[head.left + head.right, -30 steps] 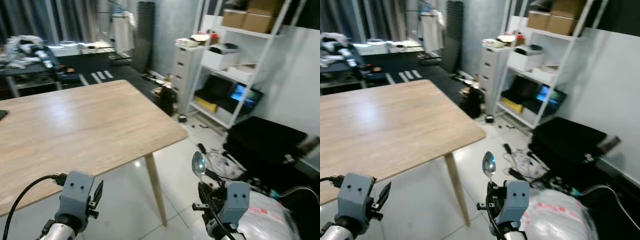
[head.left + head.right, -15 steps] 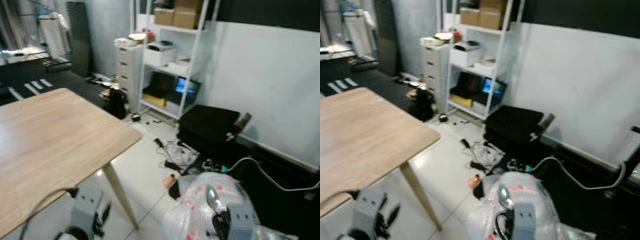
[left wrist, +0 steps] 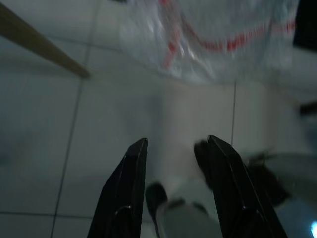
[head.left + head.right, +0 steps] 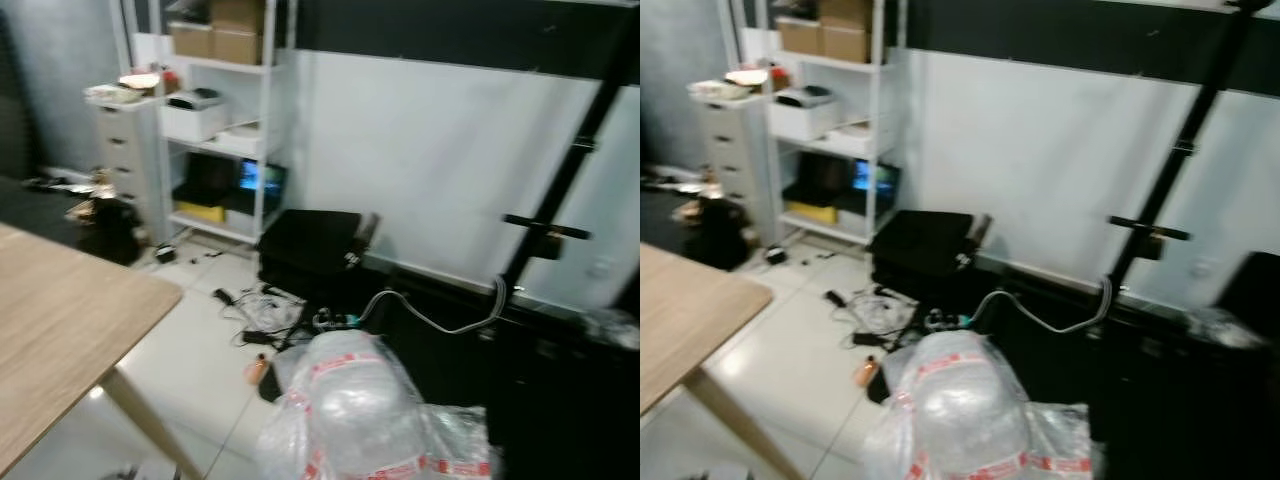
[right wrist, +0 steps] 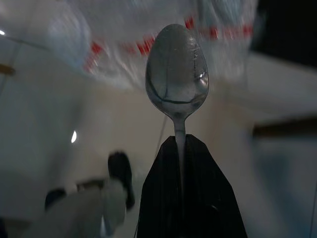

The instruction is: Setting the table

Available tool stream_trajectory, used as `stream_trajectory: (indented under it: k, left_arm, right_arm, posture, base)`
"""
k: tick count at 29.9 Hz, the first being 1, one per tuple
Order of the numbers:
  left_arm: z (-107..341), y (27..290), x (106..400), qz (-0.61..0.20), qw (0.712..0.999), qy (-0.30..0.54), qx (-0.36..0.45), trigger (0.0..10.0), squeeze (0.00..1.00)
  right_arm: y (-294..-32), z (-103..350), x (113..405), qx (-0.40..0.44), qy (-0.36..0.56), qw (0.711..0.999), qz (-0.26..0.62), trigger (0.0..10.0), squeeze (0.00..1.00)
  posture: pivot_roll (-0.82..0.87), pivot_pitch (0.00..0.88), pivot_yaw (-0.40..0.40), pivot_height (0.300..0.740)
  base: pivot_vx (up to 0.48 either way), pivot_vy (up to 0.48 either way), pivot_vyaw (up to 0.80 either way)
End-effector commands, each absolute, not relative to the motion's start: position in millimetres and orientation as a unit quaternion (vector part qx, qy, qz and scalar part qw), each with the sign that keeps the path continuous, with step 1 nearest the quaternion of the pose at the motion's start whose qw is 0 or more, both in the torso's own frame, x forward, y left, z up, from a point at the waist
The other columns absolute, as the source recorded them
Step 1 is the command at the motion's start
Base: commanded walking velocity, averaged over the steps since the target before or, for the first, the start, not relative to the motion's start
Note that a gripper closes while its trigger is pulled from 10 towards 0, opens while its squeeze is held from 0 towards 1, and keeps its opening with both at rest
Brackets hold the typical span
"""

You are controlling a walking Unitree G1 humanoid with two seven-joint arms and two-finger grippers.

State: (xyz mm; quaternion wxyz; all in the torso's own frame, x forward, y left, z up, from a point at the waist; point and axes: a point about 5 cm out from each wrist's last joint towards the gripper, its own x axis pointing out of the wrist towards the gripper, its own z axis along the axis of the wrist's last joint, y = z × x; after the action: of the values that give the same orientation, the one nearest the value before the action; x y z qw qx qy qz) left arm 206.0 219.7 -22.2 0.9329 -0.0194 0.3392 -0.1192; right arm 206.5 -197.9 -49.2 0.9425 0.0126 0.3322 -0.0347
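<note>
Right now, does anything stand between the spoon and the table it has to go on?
Nothing visibly blocks it. The right gripper is shut on the spoon, pointed at floor and a plastic-wrapped bundle. The table lies off to the robot's left, with bare tile beside it. The robot faces the shelving.

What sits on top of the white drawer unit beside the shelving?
On the white drawer unit lie a few small items, among them a pale dish-like shape and something reddish; blur hides what they are. The white shelving next to it holds cardboard boxes up top.
</note>
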Motion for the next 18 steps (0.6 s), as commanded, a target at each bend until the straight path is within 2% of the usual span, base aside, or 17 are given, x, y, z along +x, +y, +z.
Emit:
stream_trajectory:
  k: [1, 6, 18]
  left_arm:
    - [-24.9, 223.0, 202.1, -0.116, 0.932, 0.343, -0.025, 10.0, 0.0]
    - [-36.0, 227.2, 186.5, -0.121, 0.925, 0.356, -0.046, 10.0, 0.0]
    - [-5.6, 211.9, 215.7, -0.177, 0.952, 0.251, -0.011, 10.0, 0.05]
  right_arm:
    - [-194.0, -55.9, 199.1, 0.019, 0.348, 0.937, -0.029, 10.0, 0.0]
    - [-194.1, -64.0, 187.5, 0.019, 0.362, 0.932, -0.025, 10.0, 0.0]
    - [-204.8, -43.8, 207.1, 0.036, 0.277, 0.958, -0.066, 10.0, 0.0]
  posture:
    - [0.05, 0.06, 0.029, 0.74]
    - [0.05, 0.07, 0.022, 0.74]
    - [0.04, 0.069, 0.031, 0.74]
  base:
    - [0.0, 0.0, -0.8]
    - [0.0, 0.0, -0.8]
    - [0.0, 0.0, -0.8]
